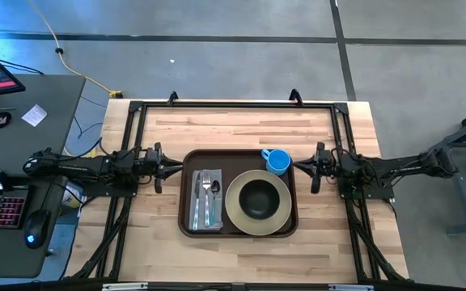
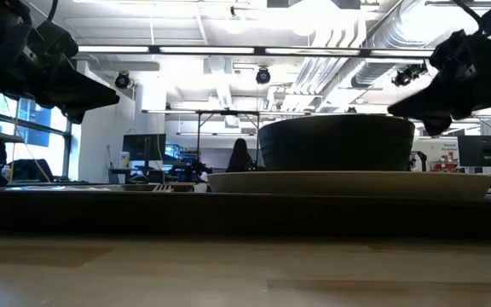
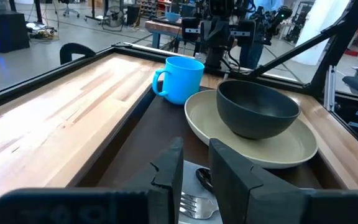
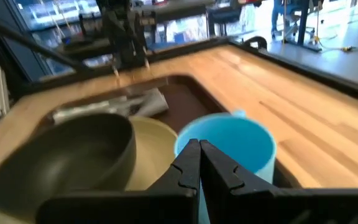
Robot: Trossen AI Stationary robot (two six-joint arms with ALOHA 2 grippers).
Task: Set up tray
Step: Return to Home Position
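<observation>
- As far as can be judged, the setting looks complete. The tray [image 1: 225, 162], a wide dark brown rectangle in the middle of the wooden tabletop [image 1: 241, 125], is filled, and neither arm carries anything. What seems left is only for the arms to park.
- Far left: the left tool [image 1: 172, 168] hangs above the tabletop just beside the tray's left short edge. It points toward the tray without touching it. Its two fingers stand a little apart with nothing between them.
- Left part of the tray: a grey napkin [image 1: 220, 212] lies flat, with cutlery [image 1: 206, 198] laid side by side along it.
- Middle and right part of the tray: a round beige plate [image 1: 235, 212] rests inside the rim. A dark bowl [image 1: 257, 198] sits upright at its centre.
- Right-hand corner of the tray: a blue mug [image 1: 277, 162] stands upright just beside the plate. Whether the two touch cannot be told.
- Far right: the right tool [image 1: 302, 166] hangs above the tabletop just beside the tray's right short edge, level with the mug and near it but apart. Its fingers are pressed together on nothing.
</observation>
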